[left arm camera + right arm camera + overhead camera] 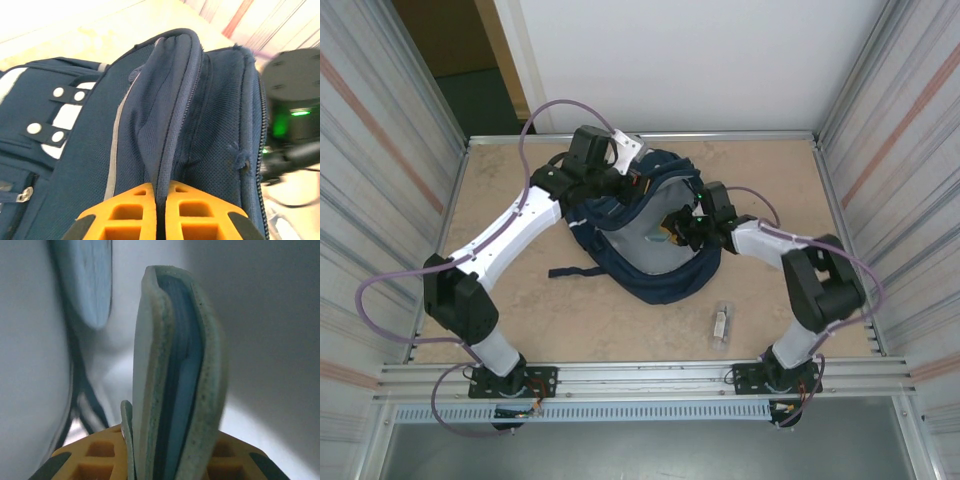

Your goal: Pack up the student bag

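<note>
My left tool (159,207) pinches a fold of the student bag (210,130) rim; right tool (170,457) clamps a thin blue booklet (175,365), upright.

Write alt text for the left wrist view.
The left gripper, shut, pinches a fold of the navy student bag at its zippered rim. White patches with snap straps lie at the picture's left; a dark robot housing with a green light sits at its right.
</note>
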`<action>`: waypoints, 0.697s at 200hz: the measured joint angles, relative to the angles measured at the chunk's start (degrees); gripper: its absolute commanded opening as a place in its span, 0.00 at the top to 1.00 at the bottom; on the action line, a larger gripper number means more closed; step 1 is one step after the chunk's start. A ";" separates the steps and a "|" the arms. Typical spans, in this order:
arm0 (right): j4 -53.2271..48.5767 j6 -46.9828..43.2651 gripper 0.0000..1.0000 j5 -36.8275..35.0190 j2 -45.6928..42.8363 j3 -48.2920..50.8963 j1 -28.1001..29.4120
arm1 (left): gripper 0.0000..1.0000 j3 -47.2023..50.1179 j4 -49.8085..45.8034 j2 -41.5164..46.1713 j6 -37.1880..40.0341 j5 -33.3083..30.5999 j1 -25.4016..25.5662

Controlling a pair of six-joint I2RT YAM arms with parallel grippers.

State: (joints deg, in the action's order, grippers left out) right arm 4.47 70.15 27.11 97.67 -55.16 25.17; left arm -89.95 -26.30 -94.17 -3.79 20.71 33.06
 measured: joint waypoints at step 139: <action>13.11 5.42 0.78 -10.64 17.51 -12.20 3.30 | 1.00 7.67 12.96 0.81 -10.03 8.61 -0.11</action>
State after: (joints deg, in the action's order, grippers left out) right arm 17.58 75.57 16.47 115.18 -67.35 28.47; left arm -82.28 -13.34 -93.36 -13.82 29.32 32.95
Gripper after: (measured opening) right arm 0.213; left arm 0.077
